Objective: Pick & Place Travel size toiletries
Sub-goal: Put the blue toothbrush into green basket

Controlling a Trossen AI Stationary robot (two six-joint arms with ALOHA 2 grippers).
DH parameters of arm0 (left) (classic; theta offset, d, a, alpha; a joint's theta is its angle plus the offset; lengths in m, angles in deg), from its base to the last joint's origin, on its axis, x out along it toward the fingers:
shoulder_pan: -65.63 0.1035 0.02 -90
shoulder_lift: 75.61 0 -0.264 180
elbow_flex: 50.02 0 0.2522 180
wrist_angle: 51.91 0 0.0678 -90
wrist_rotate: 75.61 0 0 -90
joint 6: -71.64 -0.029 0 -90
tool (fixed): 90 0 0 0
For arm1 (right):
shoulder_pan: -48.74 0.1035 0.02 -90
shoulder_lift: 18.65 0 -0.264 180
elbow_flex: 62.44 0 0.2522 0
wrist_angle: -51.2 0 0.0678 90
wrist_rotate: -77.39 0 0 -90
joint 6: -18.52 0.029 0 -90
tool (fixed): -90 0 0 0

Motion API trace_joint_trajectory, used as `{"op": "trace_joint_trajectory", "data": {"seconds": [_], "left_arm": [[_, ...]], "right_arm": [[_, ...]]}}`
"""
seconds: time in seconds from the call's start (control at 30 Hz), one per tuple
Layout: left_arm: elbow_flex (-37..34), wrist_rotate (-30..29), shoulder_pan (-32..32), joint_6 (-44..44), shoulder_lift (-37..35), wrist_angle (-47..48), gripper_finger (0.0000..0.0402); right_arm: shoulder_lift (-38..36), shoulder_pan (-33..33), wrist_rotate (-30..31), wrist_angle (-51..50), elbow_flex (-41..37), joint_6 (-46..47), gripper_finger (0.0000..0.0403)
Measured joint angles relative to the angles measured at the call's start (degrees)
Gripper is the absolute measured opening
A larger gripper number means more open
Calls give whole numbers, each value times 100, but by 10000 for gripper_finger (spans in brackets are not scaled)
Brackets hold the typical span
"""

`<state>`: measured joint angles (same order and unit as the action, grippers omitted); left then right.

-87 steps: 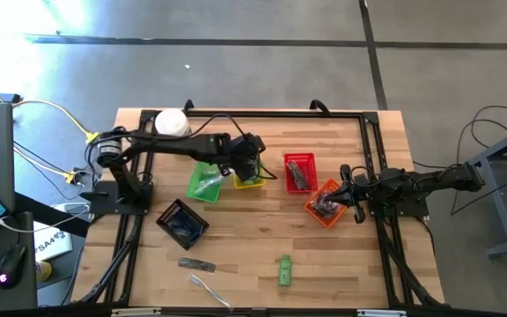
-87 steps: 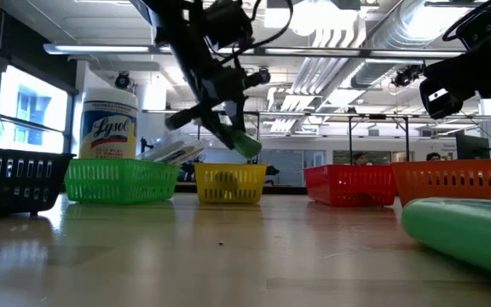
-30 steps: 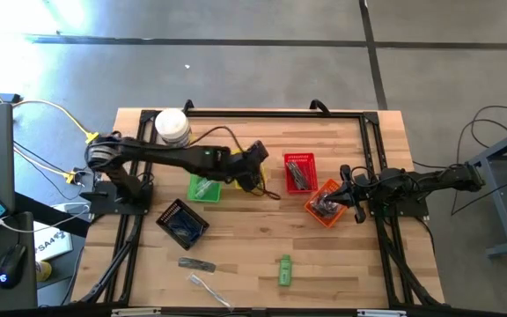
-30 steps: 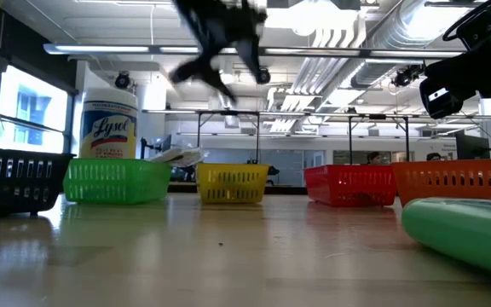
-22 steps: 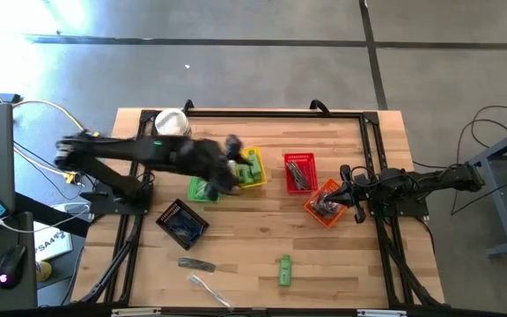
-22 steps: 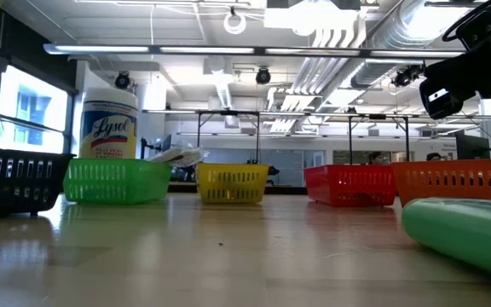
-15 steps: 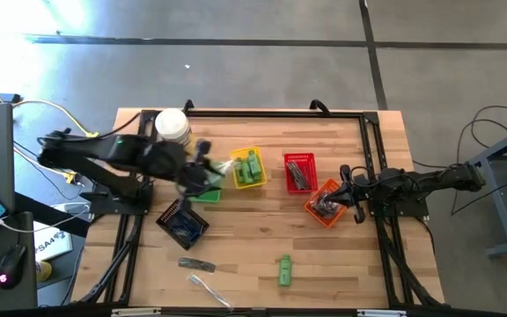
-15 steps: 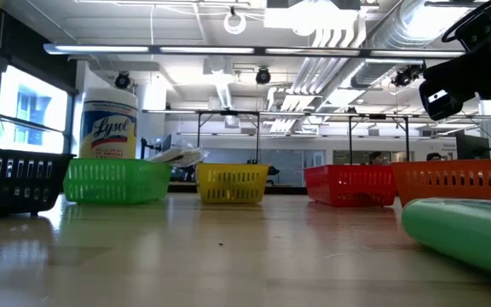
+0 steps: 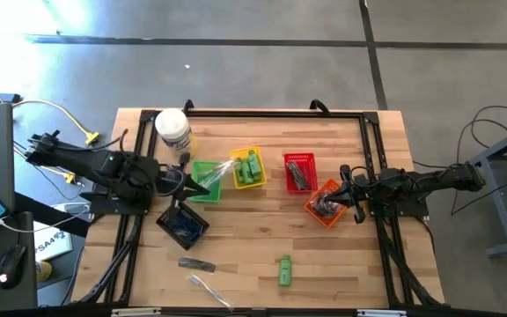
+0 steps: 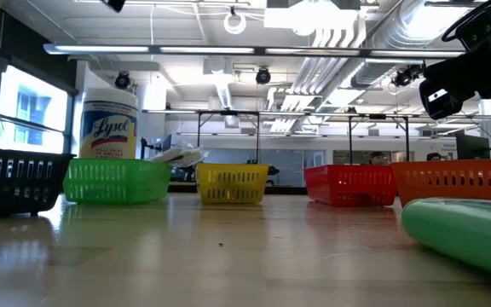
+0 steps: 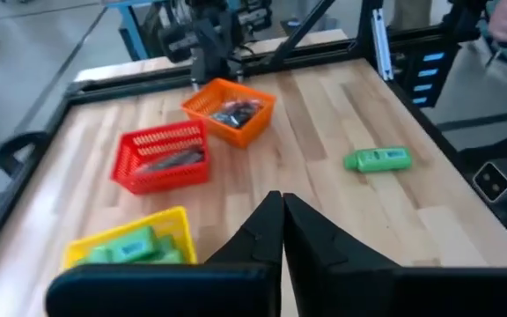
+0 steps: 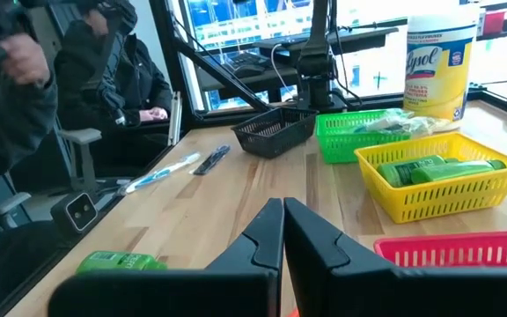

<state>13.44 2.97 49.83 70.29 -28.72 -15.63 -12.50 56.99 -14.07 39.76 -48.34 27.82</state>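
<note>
While both grippers' jaws sit closed and empty, the white jar (image 10: 109,126) reads "Lysol" — yellow label.

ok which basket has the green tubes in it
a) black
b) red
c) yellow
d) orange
c: the high view shows the green tubes lying inside the yellow basket, and the right wrist view shows the same; the red basket and the orange basket hold dark items, and nothing green shows in the black basket.
</note>
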Motion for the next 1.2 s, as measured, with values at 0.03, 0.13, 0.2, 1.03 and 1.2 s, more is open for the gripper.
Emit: {"op": "trace_joint_trajectory", "data": {"seconds": [0.03, 0.13, 0.2, 1.03, 1.2], "left_arm": [[-204, 13, -4, 42, -20, -195, 2], [-689, 62, -44, 164, -34, -738, 2], [-951, 65, -77, 119, 5, -1025, 1], [-1493, 295, -1380, 981, 923, -1485, 0], [-1388, -146, -2055, 1259, 1485, -1935, 3]], "right_arm": [[0, 0, 0, -4, 0, 3, 4], [0, 0, 2, 2, -2, 11, 4], [2, 0, 12, -1, -1, 38, 4], [0, 0, 4, 5, -1, 122, 4], [1, 0, 0, 5, 0, 123, 4]]}}
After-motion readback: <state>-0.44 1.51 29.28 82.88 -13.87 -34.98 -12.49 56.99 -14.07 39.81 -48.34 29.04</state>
